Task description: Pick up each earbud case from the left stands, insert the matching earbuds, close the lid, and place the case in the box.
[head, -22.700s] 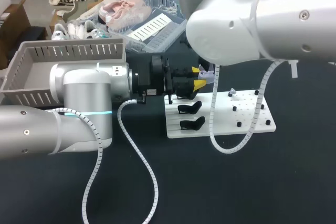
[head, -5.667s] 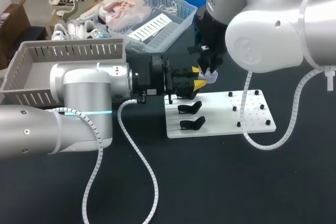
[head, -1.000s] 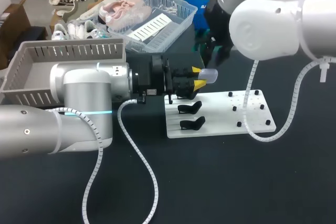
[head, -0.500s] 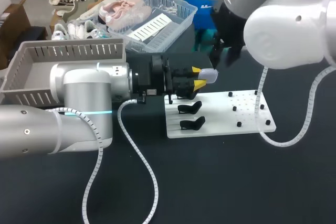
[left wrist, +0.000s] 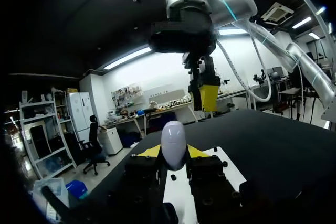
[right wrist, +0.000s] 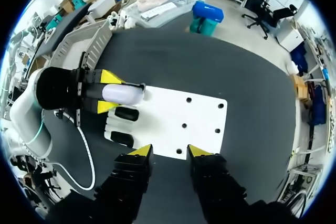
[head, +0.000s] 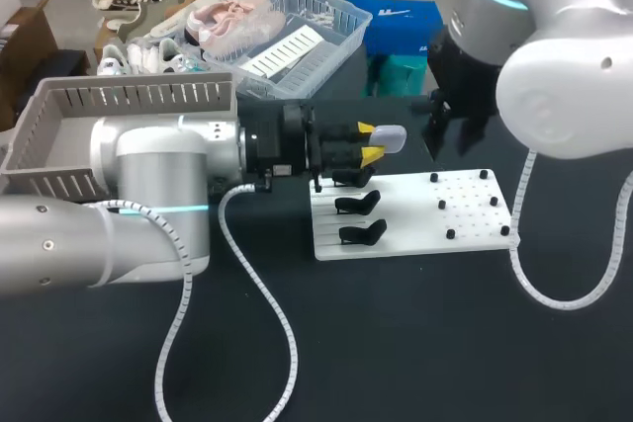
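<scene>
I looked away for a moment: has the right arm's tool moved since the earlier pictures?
Yes. The right tool has drifted right, along the white board, away from the earbud case.

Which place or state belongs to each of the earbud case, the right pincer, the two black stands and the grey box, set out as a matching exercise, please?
1 earbud case
2 right pincer
3 black stands
4 grey box

A on the white board
B open, holding nothing
C beside the left arm
D gripped in the left pincer

Pairs: 1-D, 2-B, 3-A, 4-C.
</scene>
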Controlling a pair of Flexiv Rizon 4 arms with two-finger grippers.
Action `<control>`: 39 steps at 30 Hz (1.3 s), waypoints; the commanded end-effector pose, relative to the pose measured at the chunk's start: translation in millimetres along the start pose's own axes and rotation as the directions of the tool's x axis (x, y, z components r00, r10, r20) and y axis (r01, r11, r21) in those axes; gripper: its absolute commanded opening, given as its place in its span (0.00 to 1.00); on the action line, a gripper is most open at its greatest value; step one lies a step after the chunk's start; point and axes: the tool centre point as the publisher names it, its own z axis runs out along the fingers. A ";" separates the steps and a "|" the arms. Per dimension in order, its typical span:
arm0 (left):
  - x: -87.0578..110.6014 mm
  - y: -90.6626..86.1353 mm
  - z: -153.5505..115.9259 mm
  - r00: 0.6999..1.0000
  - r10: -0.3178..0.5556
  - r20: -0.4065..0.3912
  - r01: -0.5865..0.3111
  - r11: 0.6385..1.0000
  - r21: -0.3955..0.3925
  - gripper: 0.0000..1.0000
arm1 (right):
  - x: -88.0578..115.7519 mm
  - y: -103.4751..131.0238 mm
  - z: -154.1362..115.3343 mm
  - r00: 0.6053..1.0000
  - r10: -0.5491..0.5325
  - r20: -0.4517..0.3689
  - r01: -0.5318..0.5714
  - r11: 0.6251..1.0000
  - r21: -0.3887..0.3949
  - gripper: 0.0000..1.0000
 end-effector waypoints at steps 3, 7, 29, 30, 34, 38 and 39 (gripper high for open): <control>-12.3 4.4 -41.6 0.998 0.018 -0.067 -0.022 0.997 -0.068 0.00 | 16.7 -15.4 7.9 0.998 0.059 0.028 -0.059 0.998 -0.011 0.37; -14.3 9.5 -74.2 0.991 0.027 -0.130 -0.043 0.991 -0.126 0.00 | 22.1 -22.4 10.9 0.997 0.074 0.024 -0.073 0.997 -0.017 0.37; -4.3 13.7 -235.6 0.926 -0.032 -0.376 -0.151 0.882 -0.447 0.00 | 25.0 -28.0 26.7 0.993 0.114 -0.022 -0.115 0.993 -0.025 0.36; -2.4 13.9 -239.8 0.923 -0.039 -0.382 -0.152 0.877 -0.456 0.00 | 25.4 -28.2 27.3 0.993 0.117 -0.024 -0.117 0.993 -0.025 0.36; 4.5 17.8 -256.1 0.917 -0.044 -0.398 -0.164 0.866 -0.473 0.00 | 26.2 -28.0 29.6 0.992 0.125 -0.034 -0.126 0.992 -0.021 0.36; 17.0 27.2 -268.5 0.913 -0.052 -0.405 -0.165 0.861 -0.481 0.00 | 24.8 -27.4 31.1 0.991 0.130 -0.043 -0.131 0.991 -0.016 0.35; 19.6 30.2 -270.5 0.910 -0.051 -0.411 -0.168 0.861 -0.480 0.00 | 24.2 -27.0 31.2 0.990 0.131 -0.044 -0.132 0.991 -0.014 0.35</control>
